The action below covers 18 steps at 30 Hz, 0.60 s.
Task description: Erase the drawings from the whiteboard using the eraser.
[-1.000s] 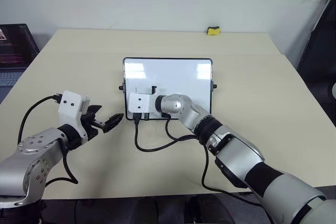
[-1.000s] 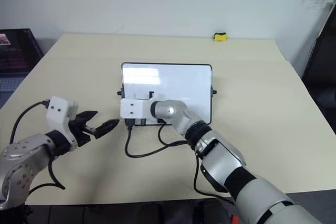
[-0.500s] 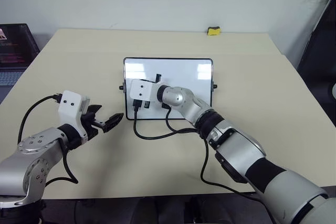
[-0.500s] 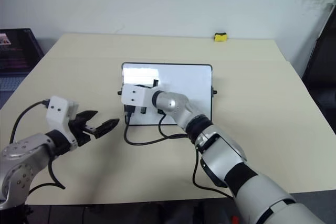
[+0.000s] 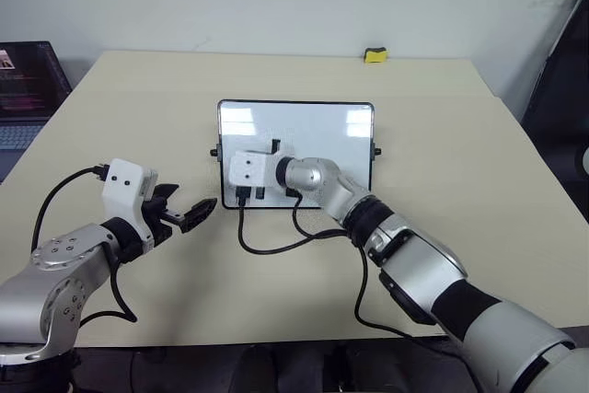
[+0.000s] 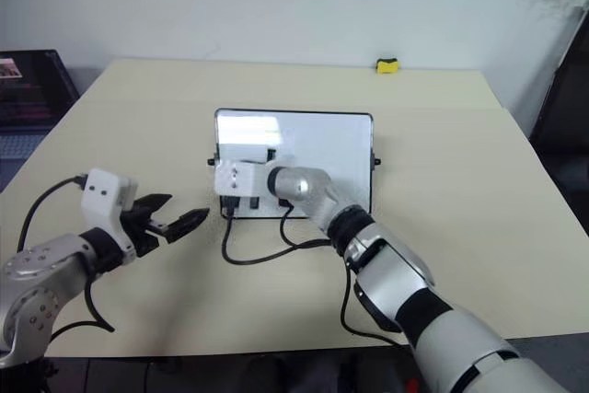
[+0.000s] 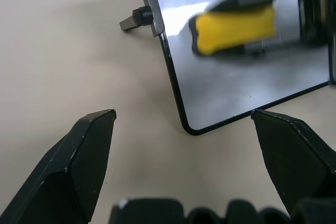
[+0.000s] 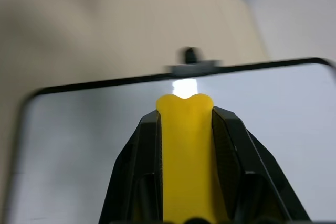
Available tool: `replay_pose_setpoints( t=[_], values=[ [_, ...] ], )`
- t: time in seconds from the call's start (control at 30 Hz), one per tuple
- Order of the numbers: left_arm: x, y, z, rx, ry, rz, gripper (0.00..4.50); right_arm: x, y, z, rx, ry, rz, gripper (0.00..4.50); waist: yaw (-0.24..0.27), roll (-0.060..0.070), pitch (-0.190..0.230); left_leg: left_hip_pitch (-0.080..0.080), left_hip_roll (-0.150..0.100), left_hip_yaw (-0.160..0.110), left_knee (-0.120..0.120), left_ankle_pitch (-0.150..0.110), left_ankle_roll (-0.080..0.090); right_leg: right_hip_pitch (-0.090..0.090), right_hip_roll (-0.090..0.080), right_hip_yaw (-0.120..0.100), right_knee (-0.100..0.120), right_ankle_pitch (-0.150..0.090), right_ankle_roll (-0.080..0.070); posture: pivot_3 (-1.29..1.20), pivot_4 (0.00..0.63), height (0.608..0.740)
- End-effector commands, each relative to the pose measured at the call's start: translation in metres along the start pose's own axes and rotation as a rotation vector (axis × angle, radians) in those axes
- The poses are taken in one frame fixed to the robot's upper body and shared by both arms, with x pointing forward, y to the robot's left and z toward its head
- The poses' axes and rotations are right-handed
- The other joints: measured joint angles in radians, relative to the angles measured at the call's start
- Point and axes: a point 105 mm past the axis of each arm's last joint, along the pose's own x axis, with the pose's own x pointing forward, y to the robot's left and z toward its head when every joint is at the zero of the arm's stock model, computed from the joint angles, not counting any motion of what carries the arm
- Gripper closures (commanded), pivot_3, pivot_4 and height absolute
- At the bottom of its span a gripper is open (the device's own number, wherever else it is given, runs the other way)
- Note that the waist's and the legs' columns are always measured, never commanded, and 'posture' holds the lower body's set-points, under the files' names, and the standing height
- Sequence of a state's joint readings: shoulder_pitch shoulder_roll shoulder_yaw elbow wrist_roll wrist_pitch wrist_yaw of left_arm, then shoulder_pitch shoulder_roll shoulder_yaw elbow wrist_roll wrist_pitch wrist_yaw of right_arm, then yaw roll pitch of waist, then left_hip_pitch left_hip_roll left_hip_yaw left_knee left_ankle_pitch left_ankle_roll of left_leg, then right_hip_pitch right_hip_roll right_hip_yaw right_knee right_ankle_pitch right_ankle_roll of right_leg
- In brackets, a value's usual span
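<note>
The whiteboard (image 5: pixel 322 126) stands propped up in the middle of the table, glossy white in a thin black frame. My right gripper (image 5: pixel 275 147) is over its left part, shut on the yellow eraser (image 8: pixel 184 150), which sticks out between the black fingers (image 8: pixel 231 140). The eraser (image 7: pixel 236 27) sits on the board's surface near the left knob (image 7: pixel 140 17). The drawings are out of view; the board's bare surface looks white, and my right hand hides part of it. My left gripper (image 5: pixel 189 216) stands open over the table, left of the board's near left corner (image 7: pixel 191 128).
A small yellow object (image 5: pixel 374 54) sits at the table's far edge. A laptop (image 5: pixel 23 80) stands off the table's left side and a dark object (image 5: pixel 561 62) at the right. Black cables (image 5: pixel 276 238) from my right wrist trail on the table before the board.
My right gripper with the eraser slid from the board's near left edge farther up the board, then came back a little. The left arm has stayed still.
</note>
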<state>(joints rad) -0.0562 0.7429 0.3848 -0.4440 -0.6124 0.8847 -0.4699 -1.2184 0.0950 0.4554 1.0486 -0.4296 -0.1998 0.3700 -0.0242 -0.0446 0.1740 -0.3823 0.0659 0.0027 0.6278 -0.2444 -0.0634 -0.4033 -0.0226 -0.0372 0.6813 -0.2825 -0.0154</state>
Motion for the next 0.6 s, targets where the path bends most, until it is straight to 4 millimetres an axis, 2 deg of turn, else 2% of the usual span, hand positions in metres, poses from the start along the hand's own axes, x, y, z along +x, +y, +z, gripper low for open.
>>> replay_pose_setpoints(
  t=[0.03, 0.2, 0.33, 0.43, 0.6],
  values=[
    [-0.004, -0.002, 0.015, 0.044, -0.049, -0.002, 0.00, -0.005, -0.006, -0.017, 0.012, 0.055, -0.011, 3.51, -0.001, 0.000, 0.000, 0.000, 0.000, 0.000, 0.000, 0.000, 0.000, 0.000, 0.000, 0.000, 0.000, 0.000, 0.000, 0.00, 0.150, 0.740],
    [-0.002, -0.003, 0.015, 0.042, -0.050, -0.006, 0.00, -0.009, 0.037, -0.031, -0.012, 0.088, 0.207, 3.51, -0.001, -0.001, -0.001, 0.000, 0.000, 0.000, 0.000, 0.000, 0.000, 0.000, 0.000, 0.000, 0.000, 0.000, 0.000, 0.00, 0.150, 0.740],
    [-0.002, -0.003, 0.015, 0.043, -0.049, -0.008, 0.00, -0.013, 0.056, -0.033, -0.019, 0.087, 0.297, 3.51, -0.002, -0.001, -0.001, 0.002, 0.000, 0.000, 0.000, 0.000, 0.000, 0.001, 0.000, 0.000, 0.000, 0.000, 0.000, 0.00, 0.150, 0.740],
    [-0.002, -0.003, 0.015, 0.043, -0.048, -0.008, 0.00, -0.012, 0.050, -0.029, -0.017, 0.079, 0.258, 3.51, -0.002, -0.001, -0.001, 0.002, 0.000, 0.000, 0.000, 0.000, 0.001, 0.001, 0.000, 0.000, 0.001, 0.000, 0.000, 0.00, 0.150, 0.740],
    [-0.002, -0.004, 0.015, 0.042, -0.048, -0.009, 0.00, -0.008, 0.009, -0.019, -0.012, 0.051, 0.052, 3.51, -0.001, 0.000, -0.001, 0.002, 0.000, 0.000, 0.000, 0.001, 0.002, 0.001, 0.000, 0.000, 0.001, 0.000, -0.001, 0.00, 0.150, 0.740]
  ],
)
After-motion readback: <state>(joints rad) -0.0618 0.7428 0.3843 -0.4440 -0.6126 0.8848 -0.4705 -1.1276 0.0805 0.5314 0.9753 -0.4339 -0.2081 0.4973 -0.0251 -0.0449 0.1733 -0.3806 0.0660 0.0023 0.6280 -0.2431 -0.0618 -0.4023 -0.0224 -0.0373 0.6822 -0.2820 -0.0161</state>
